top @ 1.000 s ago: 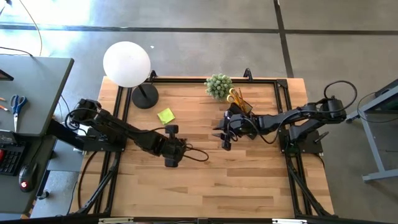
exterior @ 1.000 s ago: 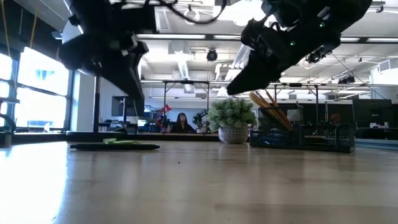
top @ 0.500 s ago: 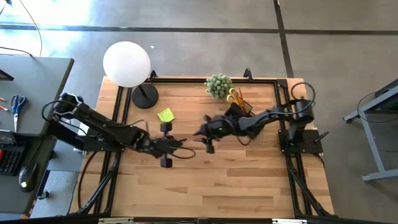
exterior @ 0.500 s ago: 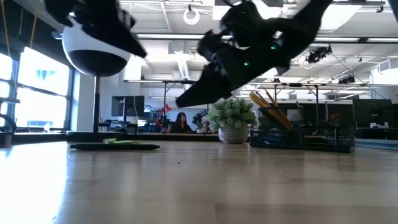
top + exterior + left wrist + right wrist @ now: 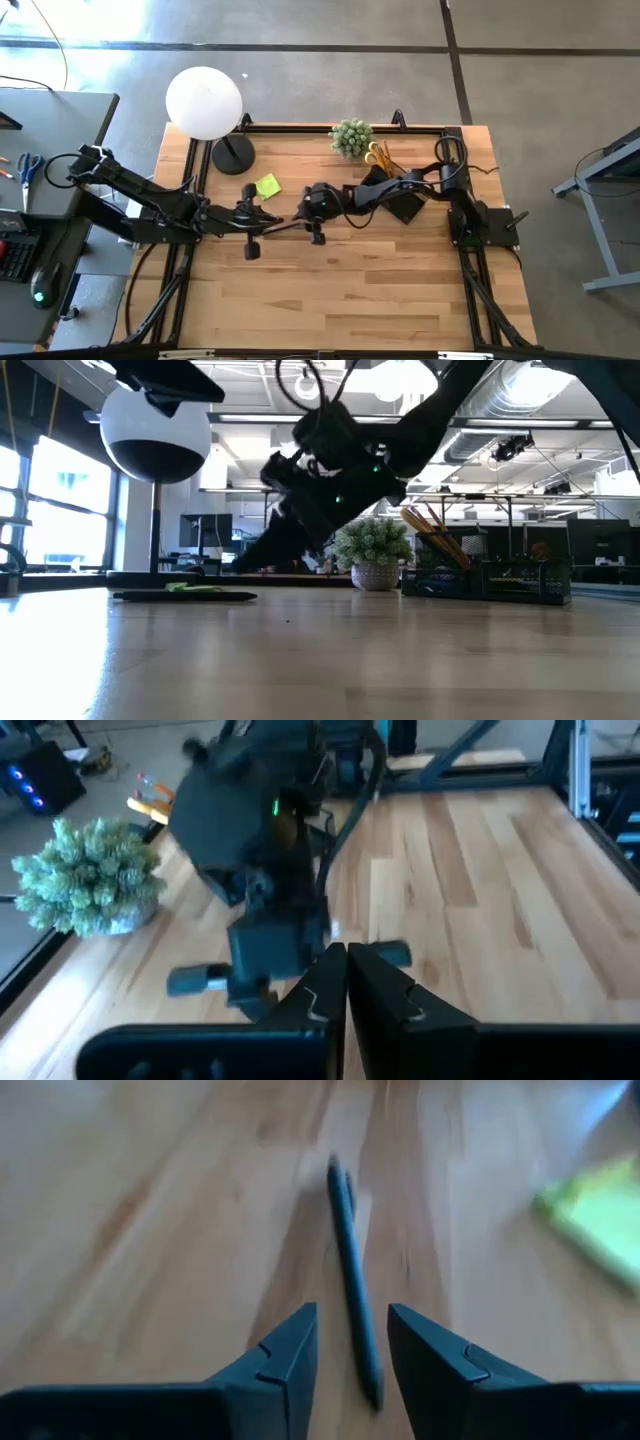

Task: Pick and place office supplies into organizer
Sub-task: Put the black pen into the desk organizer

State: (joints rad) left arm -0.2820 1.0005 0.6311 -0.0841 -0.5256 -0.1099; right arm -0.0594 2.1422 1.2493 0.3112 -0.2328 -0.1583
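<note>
From above, the left gripper [image 5: 268, 217] is hanging over the middle of the wooden table [image 5: 330, 290], just in front of the lime-green sticky-note pad [image 5: 266, 186], its fingers pressed together on nothing. The right gripper [image 5: 296, 212] is reaching in from the right side, nearly meeting the left one, fingers parted. The organizer [image 5: 397, 196] is sitting near the back edge, beside the potted plant [image 5: 351, 137], with yellow-handled scissors [image 5: 375, 154] standing in it.

At table height, the right arm is tilting down toward the pad [image 5: 195, 589], which is lying flat near the lamp [image 5: 156, 435]; the organizer [image 5: 490, 582] is holding orange pencils [image 5: 430, 530].

The left wrist camera is showing its clenched fingers [image 5: 320, 990] facing the right arm and plant [image 5: 90, 878].

The right wrist camera is showing a dark pen [image 5: 352, 1280] lying on the wood between its spread fingers [image 5: 290, 1350], untouched, the pad [image 5: 595, 1215] nearby.
</note>
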